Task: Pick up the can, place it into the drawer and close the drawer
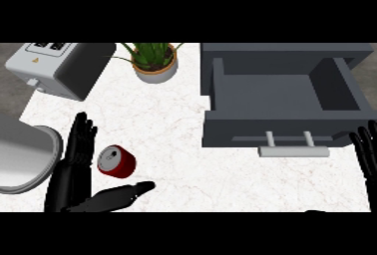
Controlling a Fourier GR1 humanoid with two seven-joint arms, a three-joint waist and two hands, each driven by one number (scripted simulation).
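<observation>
Nearest, left hand lies open beside the red can; right hand rests open by the open drawer.

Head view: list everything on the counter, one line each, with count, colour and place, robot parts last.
Can: one, red with a silver top, standing on the counter at lower left, between the left hand's fingers and thumb.
Drawer: one, dark grey, pulled open at upper right, nothing inside it.
Drawer handle: one, light grey, on the drawer's front.
Toaster: one, grey and white, upper left corner.
Potted plant: one, green leaves in a pale pot, top centre.
Round metal object: one, grey, left edge, cut off.
Counter: one, white marble.
Left robot hand: black, open beside the can.
Right robot hand: black, right edge.
</observation>
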